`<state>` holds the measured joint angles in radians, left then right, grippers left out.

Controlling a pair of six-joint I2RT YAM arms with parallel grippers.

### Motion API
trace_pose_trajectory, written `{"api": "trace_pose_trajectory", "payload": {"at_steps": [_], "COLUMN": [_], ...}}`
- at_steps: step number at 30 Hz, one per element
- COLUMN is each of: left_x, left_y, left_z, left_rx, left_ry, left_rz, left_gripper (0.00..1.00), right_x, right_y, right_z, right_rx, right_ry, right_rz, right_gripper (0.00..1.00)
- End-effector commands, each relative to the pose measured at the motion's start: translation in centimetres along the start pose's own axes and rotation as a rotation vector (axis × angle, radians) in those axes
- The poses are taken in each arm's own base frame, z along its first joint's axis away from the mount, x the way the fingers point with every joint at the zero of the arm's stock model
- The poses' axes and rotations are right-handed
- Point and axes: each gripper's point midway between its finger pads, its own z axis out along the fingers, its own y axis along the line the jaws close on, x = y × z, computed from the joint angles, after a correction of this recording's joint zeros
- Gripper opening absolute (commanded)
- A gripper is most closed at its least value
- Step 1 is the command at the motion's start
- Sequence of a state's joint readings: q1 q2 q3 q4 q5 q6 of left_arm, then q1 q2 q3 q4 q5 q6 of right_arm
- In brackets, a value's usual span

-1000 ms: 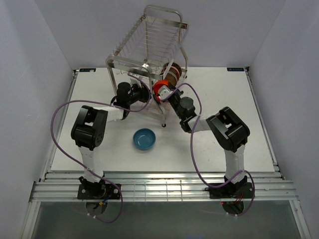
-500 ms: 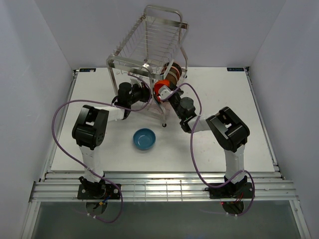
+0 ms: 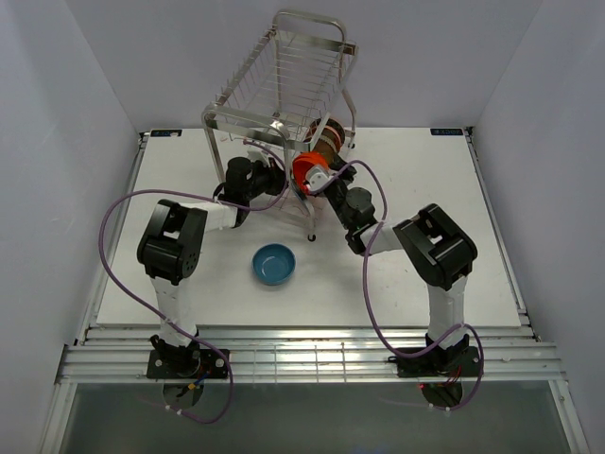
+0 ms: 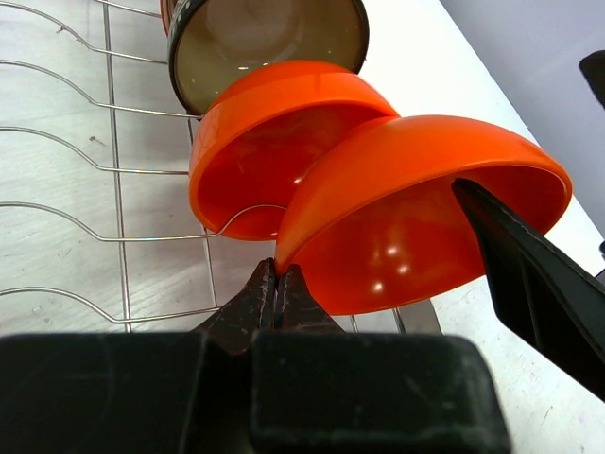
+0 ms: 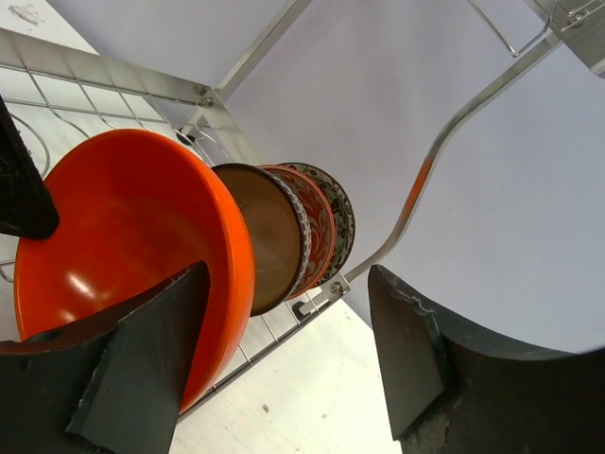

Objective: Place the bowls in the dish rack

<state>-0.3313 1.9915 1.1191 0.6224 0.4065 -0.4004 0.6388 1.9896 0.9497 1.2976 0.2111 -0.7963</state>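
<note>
Six bowls are accounted for, listed outward from the arm bases. Item one, the blue bowl (image 3: 274, 264), sits upright and alone on the bench (image 3: 321, 298), well short of the rack, in the same spot as a second ago and not yet loaded. Item two, the left pincer (image 4: 279, 281), has its tips pressed together with nothing between them, set just under the lower rim of the near orange bowl (image 4: 425, 218). Item three, the right pincer (image 5: 284, 274), is spread wide and astride that bowl's rim, one finger inside the bowl and the other well clear, gripping nothing. Over the last second it has opened and backed slightly away from the rack, leaving the bowl about where it was, so this placement is judged all but finished. Whether the bowl sits in a slot cannot be told. It stands on edge, leaning on the second orange bowl (image 4: 255, 142) in the lower tier (image 4: 112, 172). Behind these stand the brown bowl (image 4: 265, 38), the red-and-white bowl (image 5: 319, 222) and the grey patterned bowl (image 5: 342, 213). Farthest is the dish rack (image 3: 312, 16), its upper basket bare. Five bowls are at the rack and one is outstanding.
</note>
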Motion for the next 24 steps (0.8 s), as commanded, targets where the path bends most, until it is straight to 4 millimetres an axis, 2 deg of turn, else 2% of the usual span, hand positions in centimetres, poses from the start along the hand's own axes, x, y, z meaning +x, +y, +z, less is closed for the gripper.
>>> {"api": "trace_pose_trajectory", "payload": {"at_steps": [1, 9, 17, 19, 20, 24], "left_x": [-3.3, -3.3, -3.5, -3.5, -3.4, -3.2], "left_y": [-0.5, 0.0, 0.2, 0.1, 0.2, -0.1], "left_z": [-0.4, -0.5, -0.8, -0.9, -0.9, -1.0], "left_rx": [-0.01, -0.042, -0.058, -0.06, -0.061, -0.038], "left_ry": [-0.083, -0.083, -0.08, -0.08, -0.077, -0.084], "left_rz": [0.043, 0.03, 0.032, 0.033, 0.034, 0.046], "left_gripper": [0.0, 0.0, 0.0, 0.0, 0.0, 0.0], "right_x": [-8.4, -8.7, -8.6, -8.7, -8.7, -7.8], "right_y": [-10.0, -10.1, -9.8, -9.8, -9.7, -9.3], "right_z": [-2.1, -2.5, -3.4, -3.6, -3.6, -3.1], "right_rx": [0.359, 0.343, 0.315, 0.308, 0.296, 0.237], "right_ry": [-0.319, -0.321, -0.315, -0.312, -0.308, -0.23], "right_rz": [0.065, 0.076, 0.066, 0.069, 0.077, 0.112], "right_gripper": [0.74, 0.77, 0.84, 0.79, 0.71, 0.67]}}
